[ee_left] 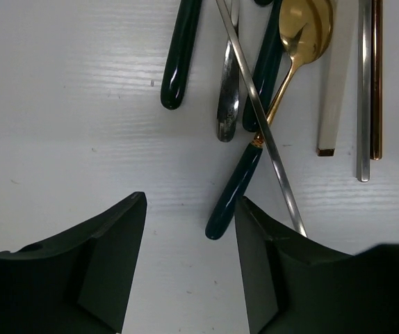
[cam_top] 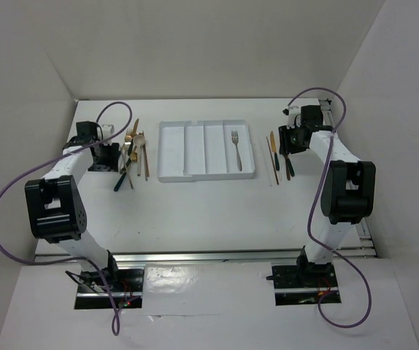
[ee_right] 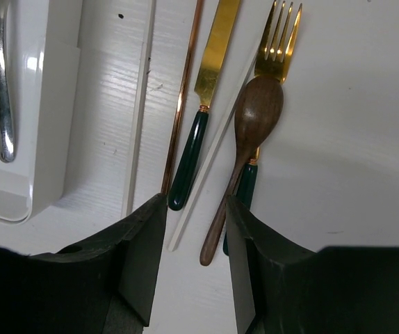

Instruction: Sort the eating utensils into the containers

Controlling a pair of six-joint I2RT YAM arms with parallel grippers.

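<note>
The white tray [cam_top: 195, 173] lies mid-table with one silver fork [cam_top: 236, 149] in its rightmost compartment. A pile of utensils [cam_top: 135, 153] lies left of it. My left gripper [ee_left: 190, 209] is open and empty just short of a gold spoon [ee_left: 304, 28] with a teal handle, which a silver chopstick [ee_left: 258, 118] crosses. My right gripper [ee_right: 194, 209] is open and empty over the handle ends of a gold knife [ee_right: 217, 49], a gold fork [ee_right: 277, 42], a wooden spoon [ee_right: 255, 118] and a copper chopstick [ee_right: 182, 97].
The tray's corner [ee_right: 46, 139] is left of the right gripper, with a white chopstick [ee_right: 138, 104] alongside it. More teal handles [ee_left: 178, 62] and several chopsticks [ee_left: 363, 90] lie ahead of the left gripper. White walls enclose the table.
</note>
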